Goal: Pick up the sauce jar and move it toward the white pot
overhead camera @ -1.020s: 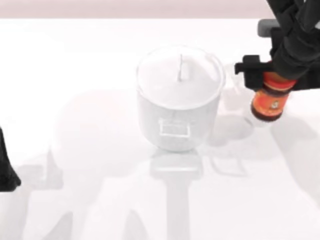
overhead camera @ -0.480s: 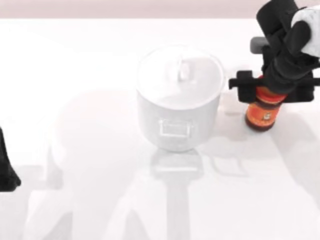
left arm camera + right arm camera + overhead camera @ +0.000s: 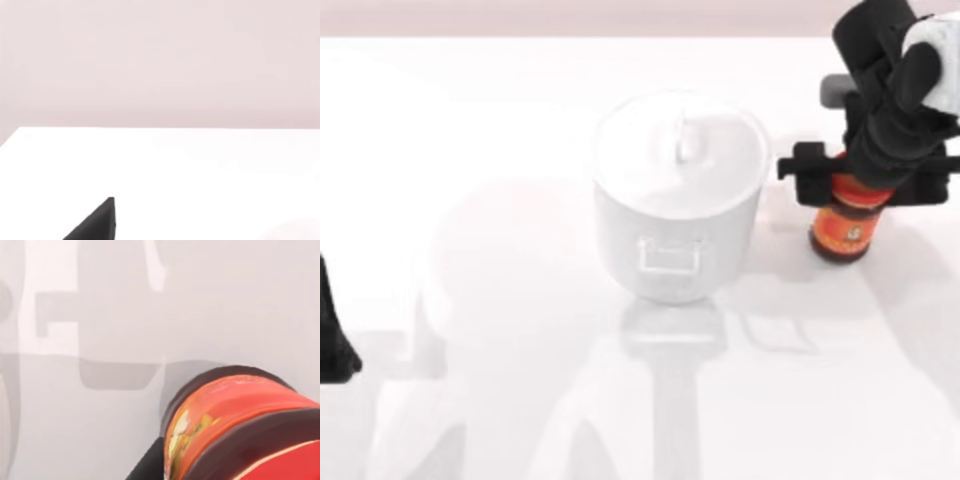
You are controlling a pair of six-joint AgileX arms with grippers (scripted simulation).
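- Table (image 3: pixel 500 150): plain white surface, pale pinkish wall beyond its far edge.
- White pot (image 3: pixel 678 195): centre.
- Right gripper (image 3: pixel 860 175): grasping sauce jar (image 3: pixel 847 222), just right of pot.
- Left arm (image 3: pixel 332 340): parked, left edge; finger state cannot be told.

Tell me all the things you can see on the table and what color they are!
white pot: one, white with a round lid, middle of the table.
sauce jar: one, orange-red lid and label, dark inside, right of the pot and apart from it.
table: one, white, under everything.
right gripper: one, black, shut on the jar's top at the table's right side.
left gripper: one, black, parked at the table's left edge, mostly out of view.
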